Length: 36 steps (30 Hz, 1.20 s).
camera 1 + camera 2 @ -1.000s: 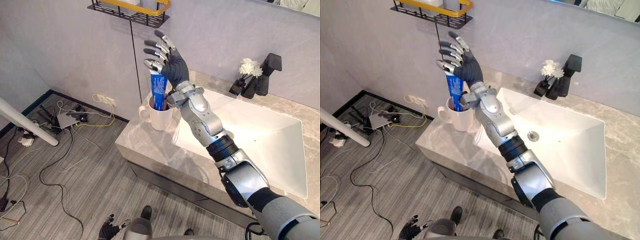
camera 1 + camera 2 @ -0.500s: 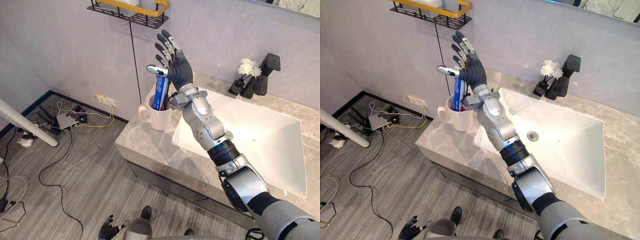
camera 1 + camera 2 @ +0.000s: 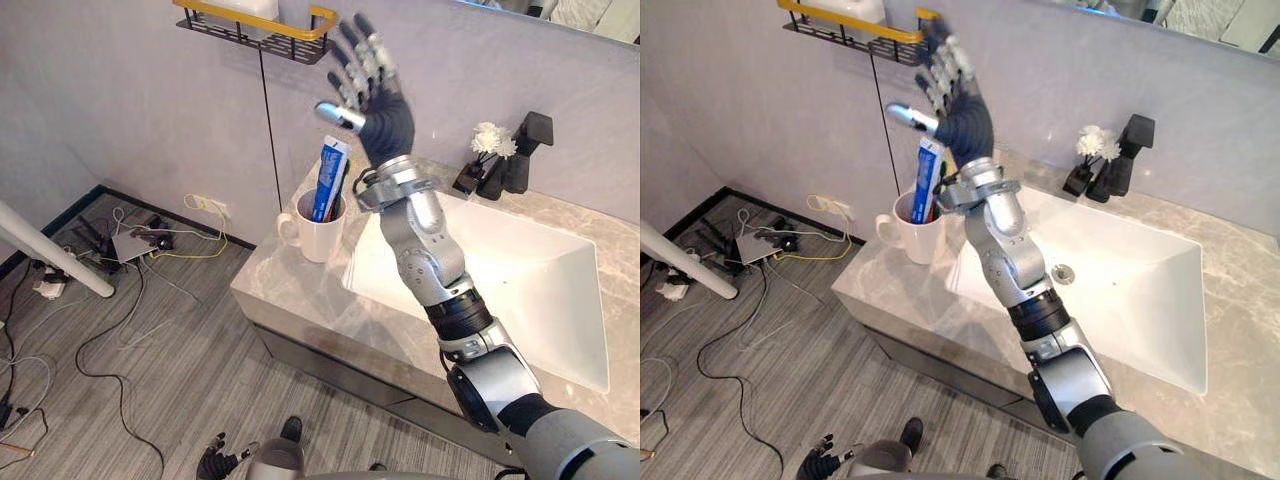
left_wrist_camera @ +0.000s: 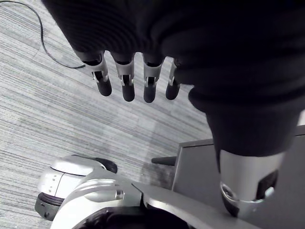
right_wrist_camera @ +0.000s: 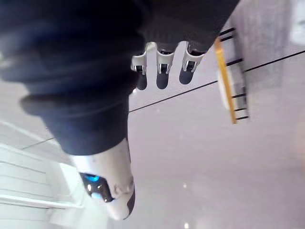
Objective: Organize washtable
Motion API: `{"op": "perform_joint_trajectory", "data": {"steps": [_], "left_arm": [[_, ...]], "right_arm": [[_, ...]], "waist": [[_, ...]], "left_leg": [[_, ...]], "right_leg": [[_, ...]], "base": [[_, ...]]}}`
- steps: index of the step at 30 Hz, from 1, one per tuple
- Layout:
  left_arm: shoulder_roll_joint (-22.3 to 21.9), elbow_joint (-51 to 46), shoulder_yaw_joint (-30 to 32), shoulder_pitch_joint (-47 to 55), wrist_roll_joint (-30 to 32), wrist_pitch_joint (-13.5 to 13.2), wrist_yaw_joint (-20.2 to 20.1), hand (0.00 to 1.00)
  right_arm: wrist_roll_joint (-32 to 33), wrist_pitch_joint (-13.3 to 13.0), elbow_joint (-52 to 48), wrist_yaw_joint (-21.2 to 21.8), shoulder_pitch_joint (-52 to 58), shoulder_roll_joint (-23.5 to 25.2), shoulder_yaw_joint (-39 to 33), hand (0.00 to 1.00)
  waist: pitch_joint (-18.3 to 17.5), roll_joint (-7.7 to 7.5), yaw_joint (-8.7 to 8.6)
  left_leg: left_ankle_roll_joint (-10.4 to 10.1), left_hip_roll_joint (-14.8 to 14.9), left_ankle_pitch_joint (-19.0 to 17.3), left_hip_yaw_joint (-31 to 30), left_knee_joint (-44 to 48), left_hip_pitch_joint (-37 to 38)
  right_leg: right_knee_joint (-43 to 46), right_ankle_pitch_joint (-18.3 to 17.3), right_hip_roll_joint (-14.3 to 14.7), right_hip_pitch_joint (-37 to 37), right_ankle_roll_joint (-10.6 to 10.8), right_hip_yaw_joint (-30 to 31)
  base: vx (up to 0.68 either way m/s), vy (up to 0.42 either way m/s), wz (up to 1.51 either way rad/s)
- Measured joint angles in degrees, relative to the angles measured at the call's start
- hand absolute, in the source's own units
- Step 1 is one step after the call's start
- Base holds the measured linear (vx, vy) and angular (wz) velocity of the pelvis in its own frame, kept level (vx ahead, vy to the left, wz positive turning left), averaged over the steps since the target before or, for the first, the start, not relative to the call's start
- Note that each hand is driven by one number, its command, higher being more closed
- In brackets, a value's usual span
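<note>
Table (image 3: 290, 290): carrying the wash things along the wall, ending in a left corner and a front edge above the floor (image 3: 150, 350).
Sink (image 3: 520, 270): taking up most of the table's middle, leaving only narrow strips of flat surface around it.
Mug (image 3: 318, 238): sitting on the left corner strip, just beside the sink, handle pointing outward; apparently serving as the holder that keeps loose items off the table.
Toothpaste tube (image 3: 328, 180): standing inside the mug, leaning slightly against the rim, sticking well up above it; touching no hand.
Right hand (image 3: 385, 125): hovering high above the mug and tube, spreading wide and straight, gripping nothing; judging by the pose, staying clear of the tube rather than reaching for it.
Left hand (image 4: 125, 81): hanging low over the floor, relaxing straight, holding nothing.
Shelf (image 3: 255, 18): projecting from the wall just above the raised right hand, limiting upward room there.
Faucet (image 3: 525, 150) and flower vase (image 3: 487, 145): standing at the back by the wall, well apart from the mug.
Stage: judging the tube's placement as done, with other tidying possibly remaining.
Open room: lying over the sink and toward the robot; calling for a withdrawal that way, away from shelf and wall.
Risk: brushing the tall tube on the way down, tipping the mug toward the near corner edge.
</note>
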Motion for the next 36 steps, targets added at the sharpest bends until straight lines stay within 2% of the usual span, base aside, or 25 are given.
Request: {"op": "perform_joint_trajectory", "data": {"steps": [5, 10, 13, 14, 16, 19, 21, 23, 24, 29, 31, 36], "left_arm": [[-0.2, 0.4, 0.8, 0.0, 0.1, 0.3, -0.2, 0.00], [-0.3, 1.0, 1.6, 0.8, 0.1, 0.4, -0.2, 0.00], [-0.4, 1.1, 1.7, 0.8, 0.2, 0.4, -0.4, 0.00], [-0.4, 1.5, 1.7, 0.9, 0.3, 0.4, -0.4, 0.00], [-0.6, 2.2, 1.9, 0.9, 0.4, 0.4, -0.5, 0.00], [-0.9, 2.3, 2.0, 0.9, 1.2, 0.8, -1.5, 0.00], [-1.2, 3.0, 2.0, 1.0, 1.2, 0.9, -1.6, 0.00], [-1.5, 3.7, 2.0, 1.0, 1.2, 1.0, -1.6, 0.00], [-1.6, 4.1, 2.0, 1.0, 1.2, 1.0, -1.7, 0.00], [-2.0, 4.5, 2.0, 0.7, 1.2, 1.1, -2.8, 0.00], [-2.0, 4.5, 2.0, 0.3, 1.2, 1.2, -2.8, 0.00], [-2.4, 4.5, 2.0, 0.0, 1.2, 1.2, -2.7, 0.00]], "right_arm": [[1.2, -1.8, -9.1, 0.1, 4.0, -3.8, -7.9, 0.00], [1.2, -5.4, -17.1, -0.7, 8.2, -7.2, -21.0, 0.00], [1.1, -7.7, -20.4, -2.3, 10.4, -10.4, -29.2, 0.00], [1.0, -8.4, -20.5, -2.9, 11.2, -12.0, -32.2, 0.00], [0.9, -9.4, -20.6, -3.9, 12.8, -14.0, -35.9, 0.00], [0.4, -10.8, -20.6, -5.8, 18.4, -17.1, -45.6, 0.00], [0.5, -11.9, -19.8, -7.3, 22.7, -17.3, -51.6, 0.00], [0.5, -12.0, -18.4, -8.6, 27.4, -17.3, -55.2, 0.00], [0.4, -11.9, -16.7, -9.4, 30.0, -17.3, -57.1, 0.00], [-5.6, -8.6, -7.2, -12.8, 40.4, -16.0, -62.2, 0.00], [-9.2, -5.8, -2.0, -15.7, 43.7, -12.6, -65.1, 0.00], [-15.3, -0.6, 4.8, -20.3, 50.2, -6.2, -66.3, 0.00]], "waist": [[-0.1, -0.22, -0.67], [-1.0, -0.51, -3.31], [-1.3, -0.54, -4.11], [-1.6, -0.49, -4.84], [-2.6, -0.31, -5.23], [-4.1, 0.32, -6.66], [-4.7, 0.76, -7.98], [-5.8, 1.32, -8.50], [-6.1, 1.69, -9.53], [-7.6, 2.26, -11.17], [-7.7, 2.37, -12.00], [-9.2, 3.21, -13.05]], "left_leg": [[0.1, -0.1, 0.1, 0.6, -0.3, 0.5], [0.2, -0.3, 0.6, 1.0, -1.3, 1.0], [0.2, -0.3, 0.6, 1.9, -1.3, 1.4], [0.2, -0.3, 0.6, 1.9, -1.3, 1.4], [0.3, -0.3, 0.5, 2.6, -1.4, 1.3], [0.3, -0.4, 0.5, 2.9, -1.4, 0.8], [0.3, -0.5, 0.5, 3.1, -1.5, 0.7], [0.3, -0.5, 0.5, 3.3, -1.5, -0.1], [0.3, -0.5, 0.5, 3.5, -1.5, -0.3], [0.2, -0.5, 0.1, 4.2, -1.5, -0.5], [0.1, -0.4, 0.0, 4.6, -1.5, -0.8], [0.2, -0.3, -0.3, 5.7, -1.4, -2.1]], "right_leg": [[0.0, 0.0, -0.2, 0.1, 0.0, 0.6], [0.0, 0.0, -0.4, -0.1, 0.0, 0.9], [0.0, 0.0, -0.5, -0.1, 0.0, 1.6], [0.0, 0.0, -0.5, -0.2, 0.0, 1.7], [-0.1, 0.0, -0.5, -0.5, 0.0, 2.4], [-0.1, 0.0, -0.5, -1.3, 0.0, 2.7], [-0.3, 0.0, -0.5, -1.5, 0.0, 2.8], [-0.6, 0.0, -0.5, -2.4, 0.0, 3.1], [-0.6, 0.0, -0.5, -2.7, 0.1, 3.3], [-0.9, 0.1, -0.5, -3.2, 0.0, 4.0], [-0.9, 0.1, -0.4, -3.7, 0.0, 4.3], [-1.7, 0.7, -0.4, -5.2, -0.1, 5.0]], "base": [[-0.03, -0.002, -0.06], [-0.01, 0.000, -0.03], [-0.03, -0.002, -0.12], [-0.03, -0.006, -0.09], [-0.02, -0.003, -0.13], [-0.01, -0.004, -0.08], [-0.03, -0.004, -0.05], [-0.02, -0.002, -0.08], [-0.02, -0.003, -0.11], [0.00, -0.003, -0.07], [-0.02, -0.010, -0.08], [0.01, -0.001, -0.12]]}}
